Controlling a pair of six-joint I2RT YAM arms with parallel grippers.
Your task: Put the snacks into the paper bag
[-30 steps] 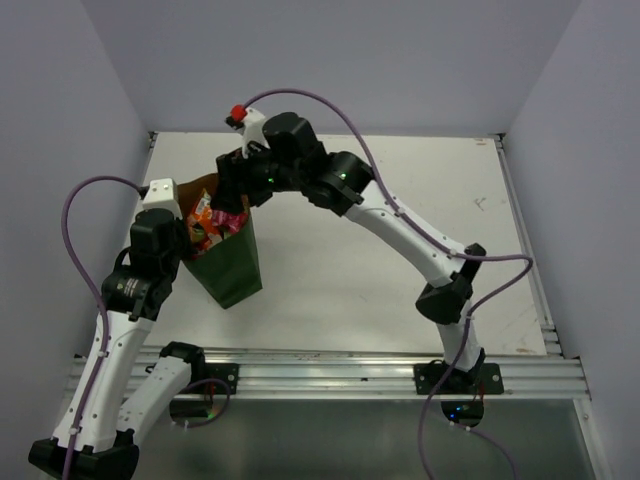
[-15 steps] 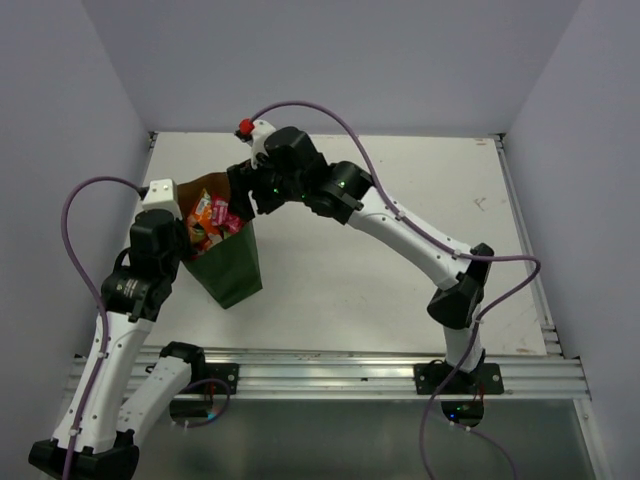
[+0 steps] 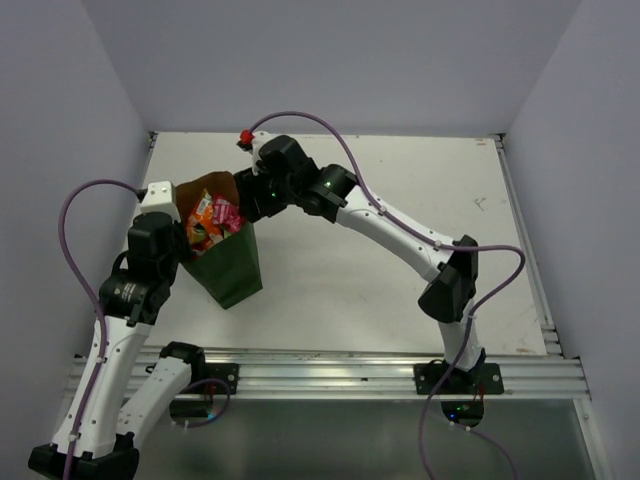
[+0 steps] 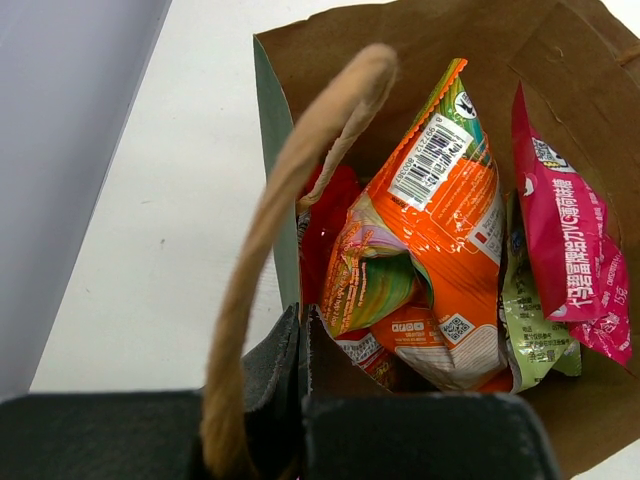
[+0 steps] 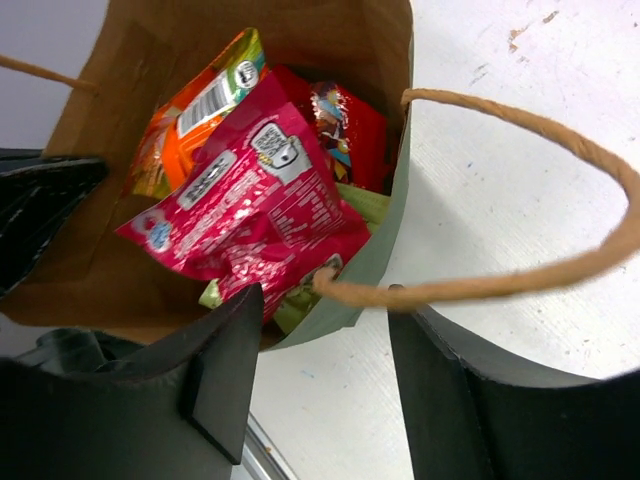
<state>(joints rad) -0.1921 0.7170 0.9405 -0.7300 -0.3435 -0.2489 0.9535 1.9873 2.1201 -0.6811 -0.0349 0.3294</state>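
The dark green paper bag stands upright at the table's left, its brown inside open upward. Inside lie the snacks: an orange-white packet, a pink packet, a pale green packet and red packets. My left gripper is shut on the bag's near rim, next to a loop handle. My right gripper is open and empty, just above the bag's right rim, with the other handle across its fingers.
The white table extends to the right of the bag. Purple walls close in on the left, back and right. A metal rail runs along the near edge by the arm bases.
My right gripper has moved from above the bag mouth, down and to the right, and now hangs over the right rim. The pink packet lies in the bag. The left arm holds still.
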